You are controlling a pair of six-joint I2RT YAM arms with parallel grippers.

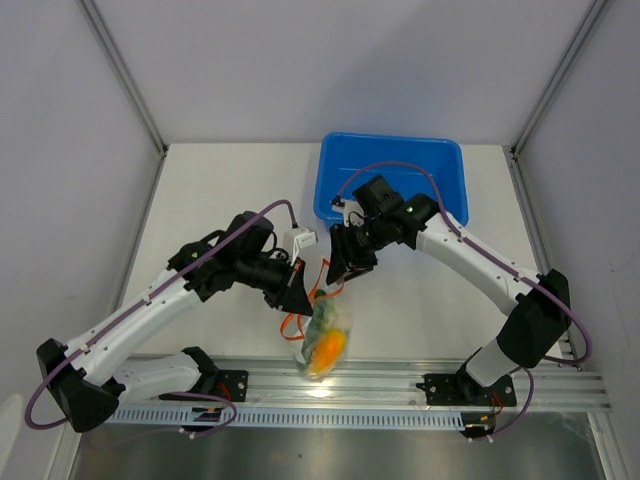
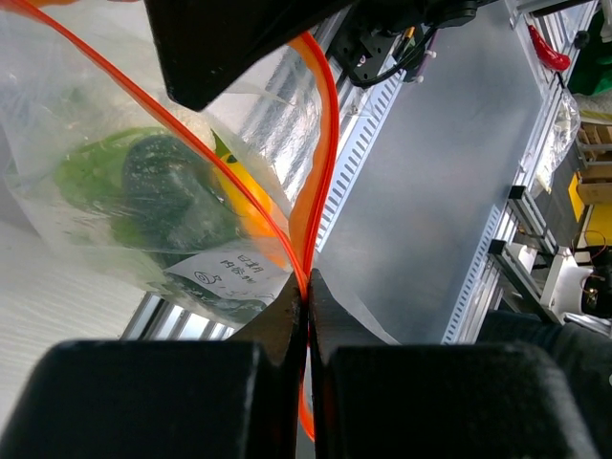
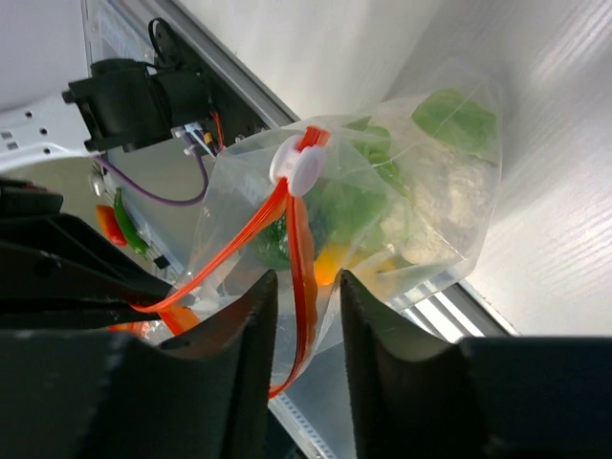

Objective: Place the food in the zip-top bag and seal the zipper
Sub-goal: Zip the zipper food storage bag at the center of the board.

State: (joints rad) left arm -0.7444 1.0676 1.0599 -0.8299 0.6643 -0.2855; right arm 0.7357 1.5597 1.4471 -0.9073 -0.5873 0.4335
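Observation:
The zip-top bag (image 1: 325,338) hangs over the table's front edge between my two grippers, with the food inside: an orange-yellow mango (image 1: 329,348) and green pieces (image 1: 322,321). In the left wrist view the dark green cucumber (image 2: 172,196) and the mango (image 2: 251,203) show through the plastic. My left gripper (image 2: 307,282) is shut on the orange-red zipper (image 2: 323,143) at one end of the mouth. My right gripper (image 3: 308,279) stands narrowly open astride the zipper (image 3: 304,244), its fingers not touching the strip. A white slider (image 3: 298,164) sits on the strip just beyond them. The mouth gapes between the grippers.
A blue bin (image 1: 425,172) stands at the back right of the table, behind the right arm. An aluminium rail (image 1: 400,385) runs along the front edge under the bag. Grey walls close in the left, right and back.

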